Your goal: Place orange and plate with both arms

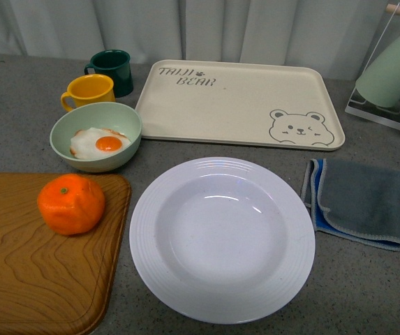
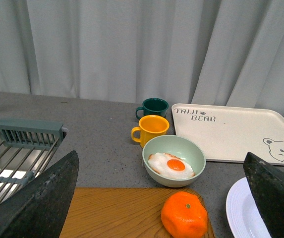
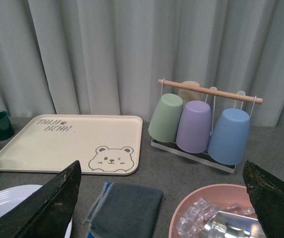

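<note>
The orange (image 1: 70,203) sits on a wooden cutting board (image 1: 25,272) at the front left. The plate (image 1: 222,237) lies empty on the counter at the front centre, right of the board. Neither arm shows in the front view. In the left wrist view my left gripper (image 2: 164,198) is open, its dark fingers (image 2: 37,203) wide apart, with the orange (image 2: 184,214) low between them and the plate's edge (image 2: 238,210) beside the other finger. In the right wrist view my right gripper (image 3: 164,198) is open above the counter, with the plate's rim (image 3: 3,201) by one finger.
A pale green bowl (image 1: 95,136) with a fried egg, a yellow mug (image 1: 88,91) and a dark green mug (image 1: 112,70) stand behind the board. A cream bear tray (image 1: 234,103) lies at the back, a grey cloth (image 1: 359,202) right. Cup rack (image 3: 201,124), pink ice bowl (image 3: 216,213), dish rack (image 2: 18,153).
</note>
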